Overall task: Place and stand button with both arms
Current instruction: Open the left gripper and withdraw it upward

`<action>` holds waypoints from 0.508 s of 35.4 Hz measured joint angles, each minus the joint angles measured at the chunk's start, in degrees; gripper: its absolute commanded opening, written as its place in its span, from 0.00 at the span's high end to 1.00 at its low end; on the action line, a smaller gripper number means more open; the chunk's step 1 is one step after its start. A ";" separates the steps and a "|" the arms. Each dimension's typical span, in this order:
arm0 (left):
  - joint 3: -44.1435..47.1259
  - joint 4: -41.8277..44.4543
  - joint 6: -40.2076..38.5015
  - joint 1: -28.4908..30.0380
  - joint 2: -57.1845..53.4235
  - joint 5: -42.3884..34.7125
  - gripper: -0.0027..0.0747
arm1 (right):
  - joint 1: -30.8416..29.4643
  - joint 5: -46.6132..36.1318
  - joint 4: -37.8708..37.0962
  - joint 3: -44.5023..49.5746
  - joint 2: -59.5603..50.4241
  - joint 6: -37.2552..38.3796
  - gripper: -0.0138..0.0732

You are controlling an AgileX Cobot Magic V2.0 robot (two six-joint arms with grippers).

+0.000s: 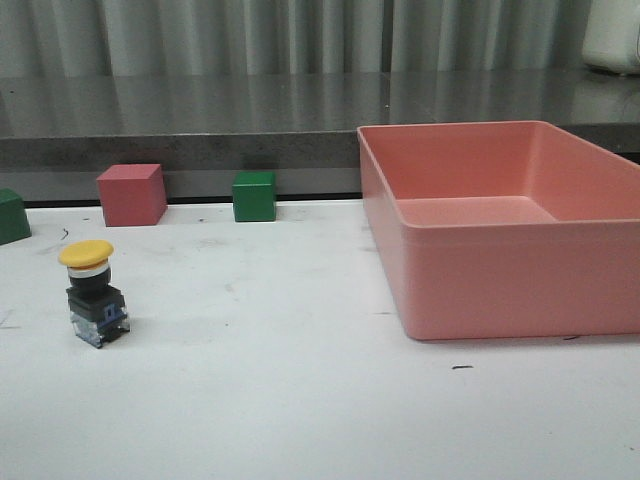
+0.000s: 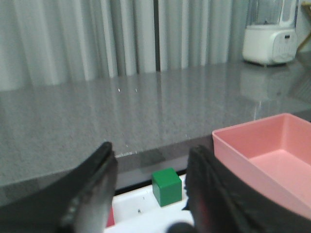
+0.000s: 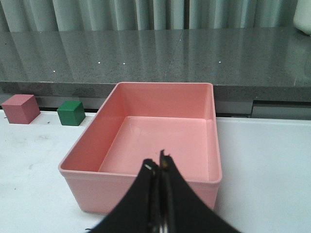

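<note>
Spreading across the whole lower view, the white desk (image 1: 300, 400) carries everything, with a grey counter and curtains behind it. Next in size is the pink bin (image 1: 500, 280), empty, sitting on the robot's right side of the desk. Along the back edge stand a pink cube (image 1: 131, 194) and a green cube (image 1: 254, 196), apart from each other, with part of another green block (image 1: 12, 215) at the far left edge.

The left end effector (image 2: 150, 194) has its fingers spread wide with nothing between them; its camera looks out over the green cube toward the counter. The right end effector (image 3: 159, 170) has its fingertips pressed together, empty, hovering near the front wall of the pink bin.

Smallest of all, the button (image 1: 94, 293) stands upright on the left part of the desk, yellow cap on top, bluish contact block on the surface, well apart from the bin and the cubes. Neither arm shows in the front view, so nothing touches it.

Judging from this, the button looks top-heavy: a wide cap over a narrow base. A brush from a passing finger, or a nudge to the desk, could likely tip it onto its side. The spread left fingers would be the nearer risk if that arm swept low across that side.
</note>
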 measured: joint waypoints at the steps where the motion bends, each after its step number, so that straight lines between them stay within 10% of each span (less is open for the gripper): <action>1: -0.10 0.00 0.00 0.00 -2.39 1.23 0.84 | 0.00 0.00 0.00 0.00 0.00 0.00 0.92; 5: -0.10 0.00 0.00 0.00 -13.14 8.70 0.99 | 0.00 0.00 0.00 0.00 0.00 0.00 0.92; 18: -0.10 -3.51 -0.04 0.00 -33.97 35.88 0.99 | 0.00 0.00 0.00 0.00 0.00 0.00 0.92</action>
